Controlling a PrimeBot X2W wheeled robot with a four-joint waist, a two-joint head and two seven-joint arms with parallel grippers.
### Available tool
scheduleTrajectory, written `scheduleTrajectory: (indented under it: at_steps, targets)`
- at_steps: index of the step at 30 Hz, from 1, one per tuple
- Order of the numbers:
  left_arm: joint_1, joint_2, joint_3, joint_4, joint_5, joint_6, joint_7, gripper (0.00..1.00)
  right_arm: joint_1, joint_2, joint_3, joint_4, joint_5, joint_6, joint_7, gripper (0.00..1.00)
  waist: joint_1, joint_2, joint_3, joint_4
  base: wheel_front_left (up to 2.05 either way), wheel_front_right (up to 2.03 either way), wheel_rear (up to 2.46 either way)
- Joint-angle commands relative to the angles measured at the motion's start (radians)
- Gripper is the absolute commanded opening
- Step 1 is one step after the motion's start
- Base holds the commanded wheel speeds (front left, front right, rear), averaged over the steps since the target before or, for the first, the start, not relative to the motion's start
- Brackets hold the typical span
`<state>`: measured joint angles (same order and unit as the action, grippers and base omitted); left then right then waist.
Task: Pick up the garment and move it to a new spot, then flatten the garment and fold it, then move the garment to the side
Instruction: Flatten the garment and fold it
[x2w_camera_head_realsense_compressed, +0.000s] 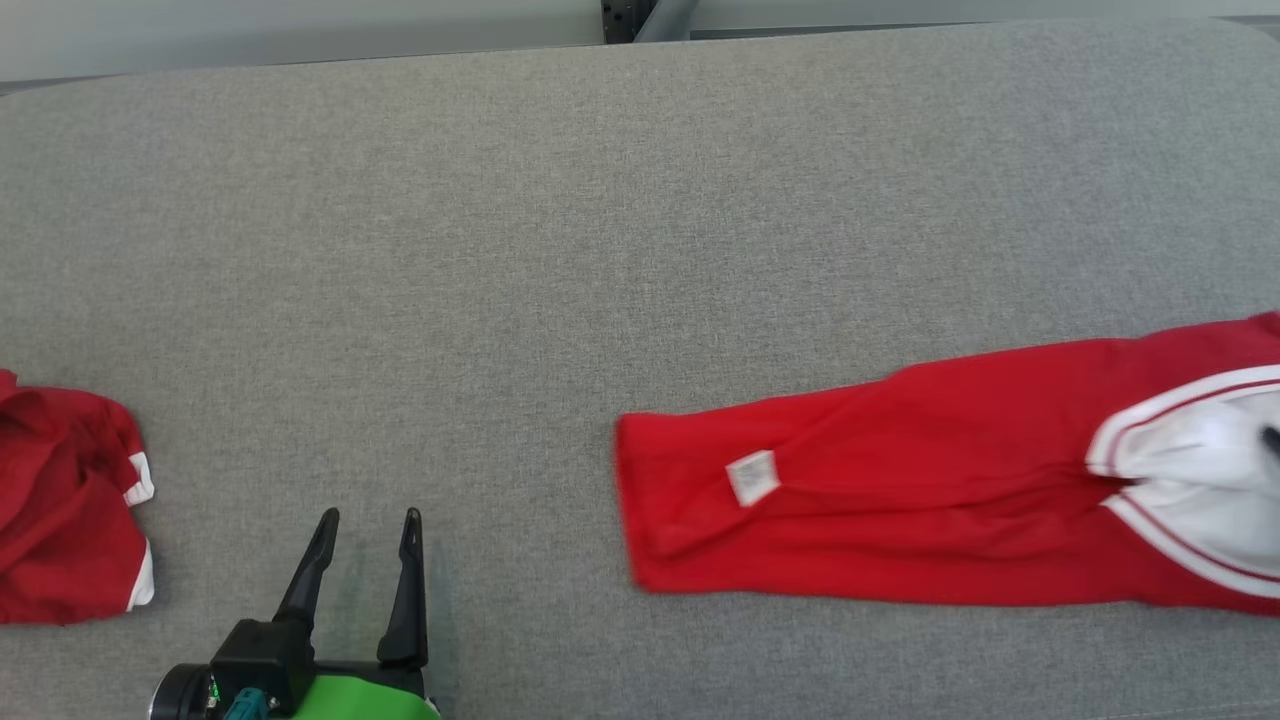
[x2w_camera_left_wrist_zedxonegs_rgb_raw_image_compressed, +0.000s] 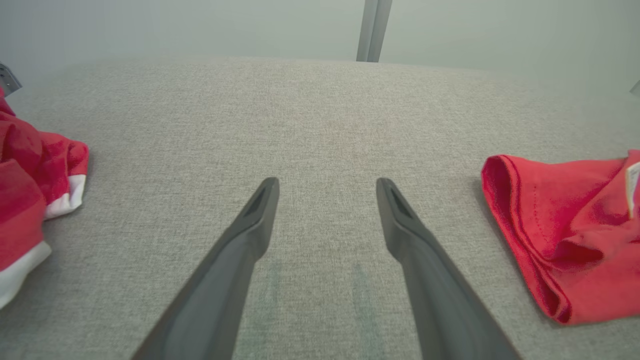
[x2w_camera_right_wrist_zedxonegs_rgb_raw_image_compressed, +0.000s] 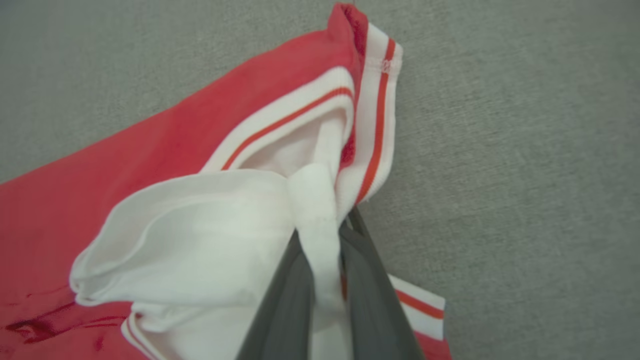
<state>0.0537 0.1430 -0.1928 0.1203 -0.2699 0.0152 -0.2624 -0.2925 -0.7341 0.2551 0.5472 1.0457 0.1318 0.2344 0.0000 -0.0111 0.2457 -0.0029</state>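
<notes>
Red garment (x2w_camera_head_realsense_compressed: 900, 480) on grey fabric surface (x2w_camera_head_realsense_compressed: 600, 250)

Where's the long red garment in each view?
Head view: garment lower right, running off the right edge.
Left wrist view: its labelled end at the right edge.
Right wrist view: left and centre, white part pinched in the right gripper.
Shared landmark: the grey pad.

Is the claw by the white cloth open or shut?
Shut. In the right wrist view the right claw pinches a white fold of the red garment.
</notes>
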Motion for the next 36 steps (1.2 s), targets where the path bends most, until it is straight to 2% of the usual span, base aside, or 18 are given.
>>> scheduleTrajectory:
  at_steps: [1,4,7,14,18,19,20,22,26,29,36]
  targets:
    - [-0.008,-0.004,0.004,0.003,0.008,-0.011,-0.003,1.00,-0.006,-0.031,-0.028,0.032,0.005,-0.002,-0.015,0.00,0.0000,0.0111,-0.001,0.000,0.00,0.00,0.00]
    - [0.000,-0.017,0.015,0.005,0.024,-0.035,-0.003,1.00,-0.015,-0.070,-0.093,0.090,0.006,-0.002,-0.038,0.00,0.0000,0.0111,-0.005,-0.002,0.00,0.00,0.00]
    - [0.017,-0.028,0.028,0.008,0.039,-0.053,-0.003,1.00,-0.024,-0.085,-0.116,0.040,-0.002,-0.001,-0.058,0.00,0.0000,0.0111,-0.017,-0.008,0.00,0.00,0.00]
    - [0.050,-0.056,0.077,0.009,0.058,-0.071,-0.003,1.00,0.059,-0.039,-0.030,-0.319,-0.020,-0.001,0.017,0.00,0.0000,0.0111,-0.053,-0.034,0.00,0.00,0.00]
    - [0.058,-0.067,0.094,0.009,0.065,-0.078,-0.003,1.00,0.108,0.043,0.036,-0.507,-0.075,-0.001,0.076,0.00,0.0000,0.0111,-0.059,-0.043,0.00,0.00,0.00]
    - [0.059,-0.071,0.097,0.011,0.066,-0.080,-0.003,1.00,0.114,0.072,0.047,-0.532,-0.098,-0.001,0.086,0.00,0.0000,0.0111,-0.059,-0.044,0.00,0.00,0.00]
    - [0.059,-0.071,0.097,0.011,0.066,-0.080,-0.003,1.00,0.114,0.072,0.047,-0.532,-0.098,-0.001,0.086,0.00,0.0000,0.0111,-0.059,-0.044,0.00,0.00,0.00]
    - [0.058,-0.076,0.102,0.018,0.071,-0.082,-0.003,1.00,0.110,0.141,0.078,-0.565,-0.148,-0.001,0.109,0.00,0.0000,0.0111,-0.058,-0.046,0.00,0.00,0.00]
    - [0.048,-0.081,0.100,0.033,0.080,-0.092,-0.003,1.00,0.080,0.284,0.132,-0.557,-0.270,-0.001,0.145,0.00,0.0000,0.0111,-0.058,-0.043,0.00,0.00,0.00]
    - [0.039,-0.083,0.112,0.034,0.078,-0.095,-0.003,1.00,0.070,0.368,0.165,-0.531,-0.348,-0.001,0.155,0.00,0.0000,0.0111,-0.058,-0.034,0.00,0.00,0.00]
    - [0.053,-0.090,0.117,0.050,0.077,-0.100,-0.003,1.00,0.055,0.478,0.203,-0.449,-0.473,-0.001,0.140,0.00,0.0000,0.0111,-0.068,-0.011,0.00,0.00,0.00]
